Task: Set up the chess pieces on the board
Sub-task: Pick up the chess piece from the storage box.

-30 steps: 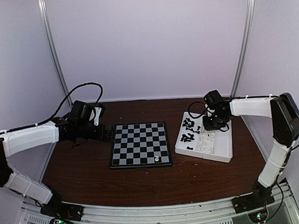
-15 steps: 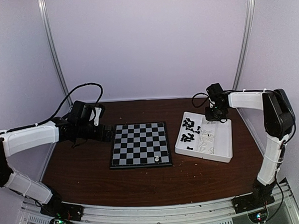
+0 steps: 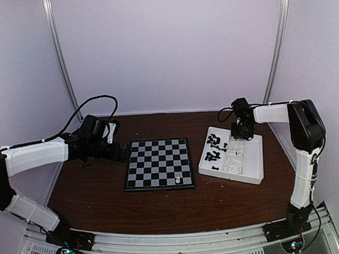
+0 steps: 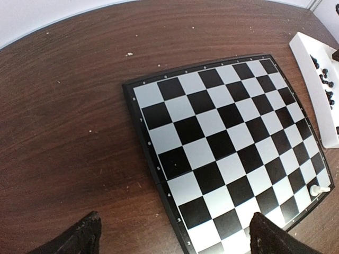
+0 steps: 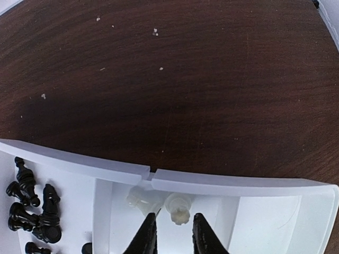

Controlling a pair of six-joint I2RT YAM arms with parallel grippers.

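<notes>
Right end effector [image 5: 175,217] flanks a white chess piece [image 5: 178,208] — inside the tray [image 5: 238,186].

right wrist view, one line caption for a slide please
Right claw, jaws slightly apart, at a white chess piece by the white tray's far wall; black pieces at left.

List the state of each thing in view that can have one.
Board: flat, nearly bare.
Lone white piece: on the board's near row.
Tray: right of the board, holding the other pieces.
Black pieces: heaped in the tray's left compartment.
Left gripper: open wide, empty, by the board's left edge.
Right gripper: jaws narrowly apart at another white piece in the tray; grip unclear.
</notes>
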